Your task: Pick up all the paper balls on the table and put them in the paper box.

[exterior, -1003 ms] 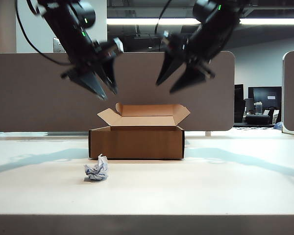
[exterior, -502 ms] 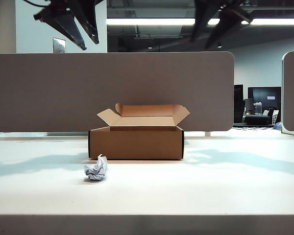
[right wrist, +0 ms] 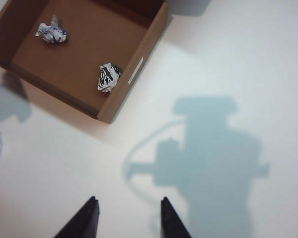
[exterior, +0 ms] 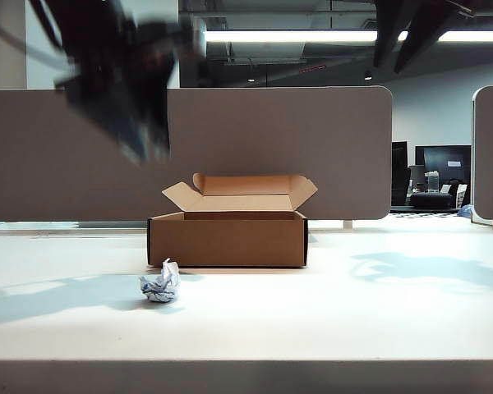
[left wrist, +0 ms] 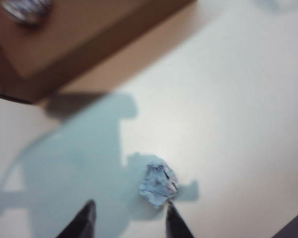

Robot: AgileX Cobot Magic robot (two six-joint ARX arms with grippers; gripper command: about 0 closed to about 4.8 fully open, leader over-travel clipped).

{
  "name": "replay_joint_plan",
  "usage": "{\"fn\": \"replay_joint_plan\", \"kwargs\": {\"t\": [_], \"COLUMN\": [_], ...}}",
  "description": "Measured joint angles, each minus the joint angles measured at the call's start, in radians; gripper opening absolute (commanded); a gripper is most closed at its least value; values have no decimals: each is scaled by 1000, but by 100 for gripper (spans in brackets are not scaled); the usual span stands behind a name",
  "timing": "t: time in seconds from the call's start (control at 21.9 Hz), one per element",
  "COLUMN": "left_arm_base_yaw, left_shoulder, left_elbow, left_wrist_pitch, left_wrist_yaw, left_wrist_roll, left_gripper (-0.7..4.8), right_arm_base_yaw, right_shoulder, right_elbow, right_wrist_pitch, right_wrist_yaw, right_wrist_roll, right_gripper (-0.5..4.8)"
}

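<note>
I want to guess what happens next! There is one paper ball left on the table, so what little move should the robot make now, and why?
Probably lower the left gripper straight onto the last paper ball. Its jaws are open, empty and above that ball, which lies on the table in front of the paper box. Two paper balls already lie inside. The right gripper, partly closed, hangs over bare table.

A long grey-brown partition panel point(exterior: 271, 152) stands upright across the back of the scene. Beside its right end, a second panel point(exterior: 491, 156) of the same kind shows at the picture's edge. In the gap between them sits a dark monitor point(exterior: 448, 164). Above the long panel, a ceiling light strip point(exterior: 312, 36) glows.
</note>
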Motion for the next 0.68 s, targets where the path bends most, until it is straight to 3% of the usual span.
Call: {"fn": "replay_joint_plan", "kwargs": {"t": [0.18, 0.46, 0.68], "left_arm_base_yaw": [-2, -3, -4], "left_shoulder": [69, 182, 211], "left_elbow": [-48, -48, -50], "left_wrist_pitch": [29, 32, 22], "left_wrist_yaw": [56, 57, 57], "left_wrist_roll": [-6, -29, -30], "left_gripper": [184, 194, 247], "right_arm_base_yaw": [-5, -4, -4], "right_shoulder": [-2, -2, -2], "right_elbow": [-2, -2, -2], "right_wrist_pitch": [-13, -14, -18], "right_wrist_yaw": [16, 22, 23], "right_wrist_roll": [15, 17, 17], "right_gripper": [180, 180, 180]}}
